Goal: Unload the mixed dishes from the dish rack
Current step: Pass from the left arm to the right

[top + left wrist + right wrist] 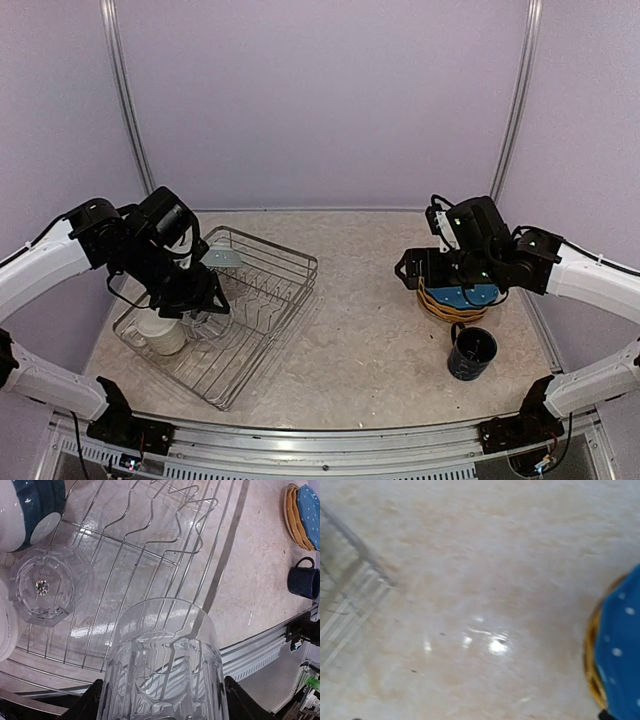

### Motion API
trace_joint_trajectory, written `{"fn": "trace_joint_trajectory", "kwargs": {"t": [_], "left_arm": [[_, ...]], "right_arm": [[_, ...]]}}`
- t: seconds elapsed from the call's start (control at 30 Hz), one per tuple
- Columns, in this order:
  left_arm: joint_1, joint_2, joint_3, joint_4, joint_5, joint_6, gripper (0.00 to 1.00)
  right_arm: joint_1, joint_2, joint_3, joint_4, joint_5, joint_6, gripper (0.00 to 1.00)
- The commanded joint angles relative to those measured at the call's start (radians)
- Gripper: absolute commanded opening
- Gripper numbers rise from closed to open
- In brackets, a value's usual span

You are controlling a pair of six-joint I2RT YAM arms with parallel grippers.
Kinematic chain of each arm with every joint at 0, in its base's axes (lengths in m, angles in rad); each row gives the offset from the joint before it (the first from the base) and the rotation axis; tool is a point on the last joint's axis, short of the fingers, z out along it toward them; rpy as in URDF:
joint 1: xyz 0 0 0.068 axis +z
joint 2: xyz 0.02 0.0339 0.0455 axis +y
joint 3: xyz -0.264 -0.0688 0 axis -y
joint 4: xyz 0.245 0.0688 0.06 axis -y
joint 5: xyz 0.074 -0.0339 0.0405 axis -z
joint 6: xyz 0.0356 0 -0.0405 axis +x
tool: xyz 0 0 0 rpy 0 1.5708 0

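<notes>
My left gripper point(163, 700) is shut on a clear ribbed glass point(162, 655) and holds it over the near part of the silver wire dish rack point(150, 555). In the top view this gripper point(196, 300) hangs over the rack point(285, 262). A second clear glass point(47, 587) lies in the rack beside a teal and white bowl point(30, 510). A cream mug point(160, 333) stands in the rack. My right gripper point(413, 268) hovers beside the stacked yellow and blue dotted plates point(462, 298); its fingers do not show in the right wrist view. A navy mug point(472, 352) stands on the table.
The plate stack point(302, 515) and navy mug point(304, 580) stand right of the rack. The blue plate point(620, 645) shows at the right edge of the right wrist view, a rack corner point(350, 590) at its left. A metal rail point(330, 440) runs along the near edge.
</notes>
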Motion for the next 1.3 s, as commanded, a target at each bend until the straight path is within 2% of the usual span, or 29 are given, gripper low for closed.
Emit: {"fn": "trace_joint_trajectory", "kwargs": {"t": [0.0,0.1,0.23,0.37,0.53,0.63,0.77,0.97,1.07,1.2,1.27], "left_arm": [[-0.003,-0.076,0.043,0.160,0.077,0.081,0.35],[0.011,-0.083,0.058,0.297,0.122,0.084,0.35],[0.031,-0.029,0.054,0.571,0.257,0.030,0.35],[0.044,0.065,0.038,0.797,0.372,-0.030,0.34],[0.078,0.202,0.005,1.014,0.532,-0.158,0.30],[0.088,0.261,-0.014,1.129,0.611,-0.240,0.30],[0.090,0.324,-0.058,1.270,0.657,-0.338,0.29],[0.074,0.376,-0.114,1.467,0.694,-0.467,0.29],[0.068,0.423,-0.114,1.541,0.723,-0.523,0.28],[0.063,0.466,-0.111,1.610,0.738,-0.574,0.27],[0.055,0.483,-0.097,1.614,0.745,-0.579,0.27]], "right_arm": [[0.003,-0.003,-0.026,0.100,-0.076,0.027,1.00],[0.002,0.014,-0.026,0.154,-0.123,0.031,1.00],[0.002,0.059,0.004,0.198,-0.169,0.029,1.00],[0.003,0.073,0.031,0.210,-0.187,0.028,1.00],[-0.021,0.031,-0.012,0.277,-0.242,0.044,1.00],[-0.062,-0.008,-0.096,0.421,-0.401,0.095,1.00],[-0.133,-0.040,-0.252,0.732,-0.618,0.215,1.00],[-0.144,0.088,-0.261,1.038,-0.834,0.341,1.00],[-0.129,0.143,-0.257,1.176,-0.887,0.385,0.97],[-0.089,0.176,-0.230,1.199,-0.881,0.370,0.96],[-0.068,0.205,-0.220,1.228,-0.884,0.382,0.87]]}}
